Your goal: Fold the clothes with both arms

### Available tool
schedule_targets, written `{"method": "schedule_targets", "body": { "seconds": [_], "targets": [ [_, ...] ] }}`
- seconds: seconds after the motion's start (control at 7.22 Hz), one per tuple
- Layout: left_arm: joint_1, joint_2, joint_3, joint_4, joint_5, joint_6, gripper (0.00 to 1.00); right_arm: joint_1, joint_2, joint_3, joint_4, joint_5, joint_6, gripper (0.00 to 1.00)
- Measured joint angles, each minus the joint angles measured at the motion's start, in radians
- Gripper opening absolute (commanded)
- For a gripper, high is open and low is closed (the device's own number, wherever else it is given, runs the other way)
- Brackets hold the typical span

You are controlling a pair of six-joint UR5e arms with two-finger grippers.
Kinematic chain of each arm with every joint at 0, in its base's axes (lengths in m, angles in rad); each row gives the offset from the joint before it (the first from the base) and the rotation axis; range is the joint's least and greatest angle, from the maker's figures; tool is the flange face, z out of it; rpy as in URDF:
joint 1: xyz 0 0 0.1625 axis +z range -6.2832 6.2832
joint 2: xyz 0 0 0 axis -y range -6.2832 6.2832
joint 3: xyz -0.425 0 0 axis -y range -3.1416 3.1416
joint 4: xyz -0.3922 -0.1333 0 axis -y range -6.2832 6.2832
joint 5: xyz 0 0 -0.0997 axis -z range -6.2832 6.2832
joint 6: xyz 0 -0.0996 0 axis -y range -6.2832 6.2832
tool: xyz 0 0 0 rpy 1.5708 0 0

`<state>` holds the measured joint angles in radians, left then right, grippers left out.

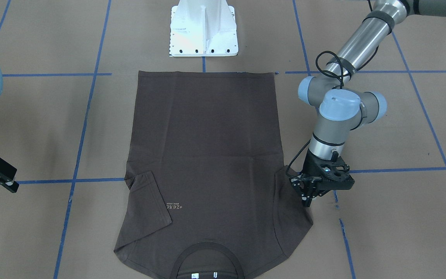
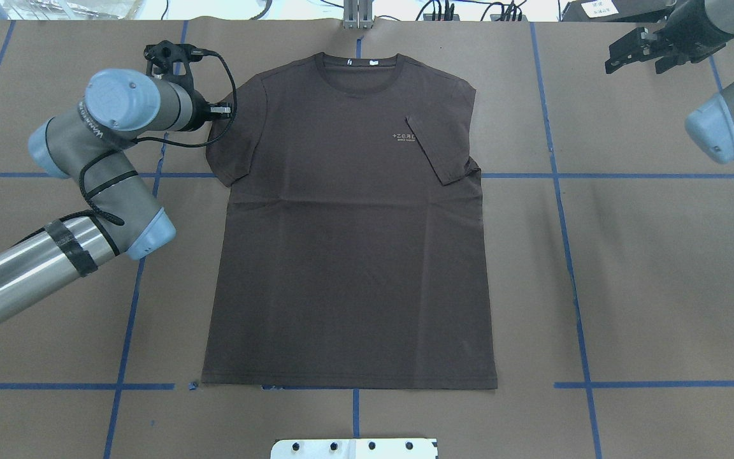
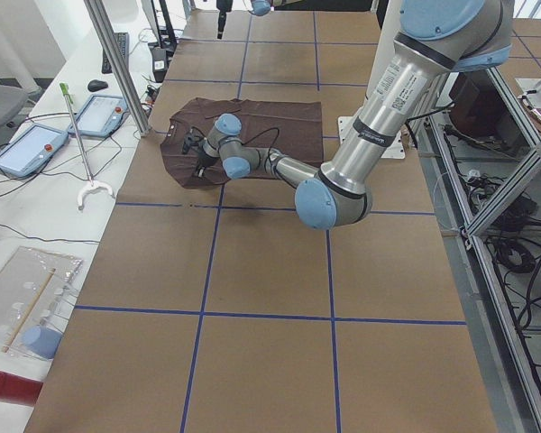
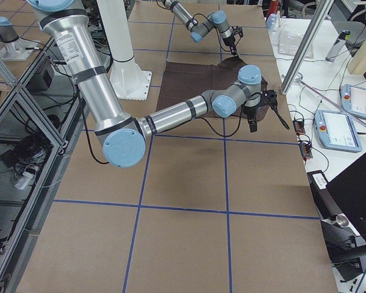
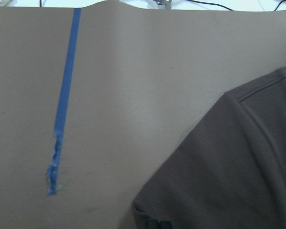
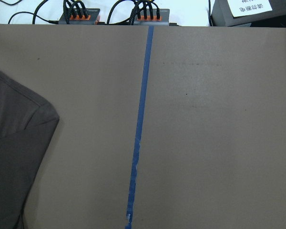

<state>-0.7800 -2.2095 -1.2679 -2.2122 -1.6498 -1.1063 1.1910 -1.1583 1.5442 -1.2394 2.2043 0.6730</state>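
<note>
Early yet: T-shirt (image 2: pixel 348 242) lay flat mid-bench (image 2: pixel 660 255), 2 o'clock sleeve folded in, 10 o'clock sleeve and body not yet folded. Left fingers (image 1: pixel 307 198) sat at that sleeve, gripping it; right fingers (image 2: pixel 638 52) hung released, empty, at 1 o'clock.

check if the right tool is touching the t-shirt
Apart. The overhead view shows the right tool well off to the side of the T-shirt, with open table between them.

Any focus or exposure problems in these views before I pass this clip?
Left wrist view: soft, the T-shirt seam and blue tape edge are fuzzy. Right wrist view: sharp. Front-facing view: the white pedestal base is nearly blown out. Overhead view: even light, no glare on the T-shirt.
</note>
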Motion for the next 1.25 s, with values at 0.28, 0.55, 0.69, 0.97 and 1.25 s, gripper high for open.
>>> {"method": "schedule_targets", "body": {
  "seconds": [0.28,0.55,0.69,0.97,1.25],
  "targets": [
    [0.055,-0.082,-0.012,0.121,0.013,-0.091,0.00,-0.001,0.003,0.000,0.000,0.000,0.005,1.00],
    [0.082,-0.139,0.032,0.141,0.043,-0.125,0.61,-0.001,0.005,0.000,0.000,0.000,0.009,1.00],
    [0.087,-0.163,0.058,0.143,0.048,-0.127,1.00,-0.002,0.007,0.000,0.000,0.000,0.011,1.00],
    [0.088,-0.174,0.068,0.144,0.049,-0.036,1.00,-0.010,0.011,0.005,0.001,0.000,0.038,1.00],
    [0.086,-0.132,-0.028,0.155,0.034,0.054,1.00,-0.059,-0.006,0.057,0.003,-0.020,0.132,1.00]
  ]
}}
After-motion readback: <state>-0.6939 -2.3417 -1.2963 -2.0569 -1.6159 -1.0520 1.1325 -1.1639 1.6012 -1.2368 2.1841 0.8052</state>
